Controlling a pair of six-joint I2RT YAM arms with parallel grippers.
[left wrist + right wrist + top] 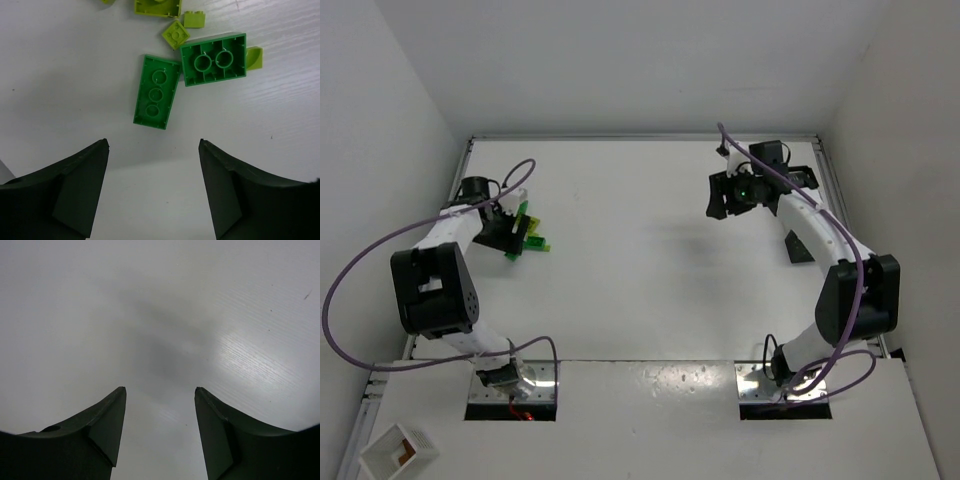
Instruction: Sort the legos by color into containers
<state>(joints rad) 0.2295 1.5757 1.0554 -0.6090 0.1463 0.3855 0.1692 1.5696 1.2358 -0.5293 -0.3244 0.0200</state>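
The legos lie in a small heap at the table's left (532, 240). In the left wrist view there are two bright green bricks, one long (156, 92) and one wider (214, 59), both underside up. Lime pieces lie beyond them: a small square (175, 35), a block (194, 19) and a larger one at the top edge (157, 6). My left gripper (154, 145) (518, 233) hangs open just short of the long green brick, holding nothing. My right gripper (160, 389) (722, 200) is open over bare table at the far right. The dark containers are at the table's right, partly hidden by my right arm.
A white square box with a brown inside (398, 452) sits off the table at the near left. White walls (620, 60) close the table in at the back and on both sides. Purple cables (360, 270) loop around both arms.
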